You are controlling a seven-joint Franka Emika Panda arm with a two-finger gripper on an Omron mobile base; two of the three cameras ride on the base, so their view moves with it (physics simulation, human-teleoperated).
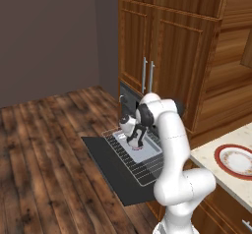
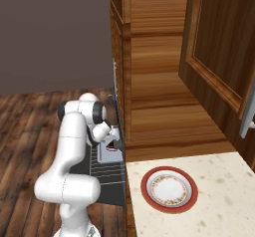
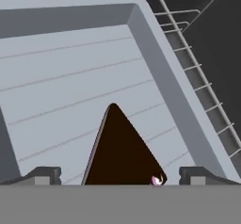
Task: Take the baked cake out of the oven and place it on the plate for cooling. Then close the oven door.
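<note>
Dark grey fills the lower middle of my left base view, where the oven door (image 1: 110,166) lies folded flat, with the wire rack (image 1: 142,166) drawn out over it and the pale blue-grey tray (image 1: 150,152) sitting on that rack. I have the arm bent down so that the claw (image 1: 135,142) hangs just over the tray, in front of the oven (image 1: 129,100) set under the wooden cabinets (image 1: 162,46); off to the right the plate (image 1: 237,161) waits bare on the worktop (image 1: 216,154). From the right base view the same arrangement shows side-on: the claw (image 2: 110,144) is low above the tray (image 2: 107,155), and the plate (image 2: 169,189) lies on the speckled worktop (image 2: 224,191) with nothing on it, well apart from the tray. Through the hand view I look straight along the claw (image 3: 120,175), its two tips standing wide on either side of the baked cake (image 3: 120,155), a nearly black wedge resting on the tray floor (image 3: 61,86) with the rack wires (image 3: 197,77) beyond the tray wall; the tips flank the cake but I cannot see them touching it. By my reckoning nothing of the job is finished yet: the cake is not gripped, so the lift, the carry to the plate and the shutting of the door all remain.
</note>
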